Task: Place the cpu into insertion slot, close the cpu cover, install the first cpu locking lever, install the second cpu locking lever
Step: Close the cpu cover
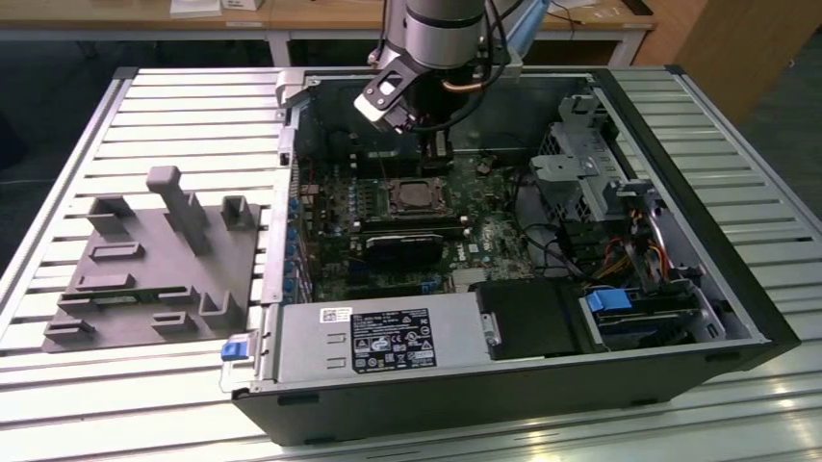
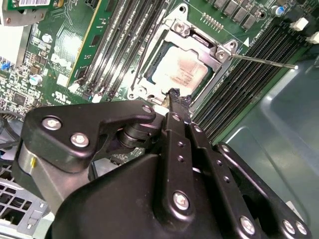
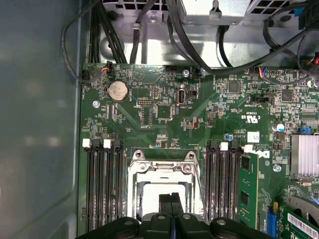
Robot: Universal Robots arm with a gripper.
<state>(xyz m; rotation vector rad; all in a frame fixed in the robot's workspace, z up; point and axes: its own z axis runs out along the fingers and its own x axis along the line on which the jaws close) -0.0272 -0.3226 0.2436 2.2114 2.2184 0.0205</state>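
The jaws, shut tight on nothing, hang above the cover (image 2: 154,52), which lies closed over the cpu (image 2: 179,72); one lever (image 2: 264,60) sticks out beside it.

Slatted metal table (image 1: 129,404), open computer case (image 1: 514,395), grey fixture plate (image 1: 141,279) (just beside)
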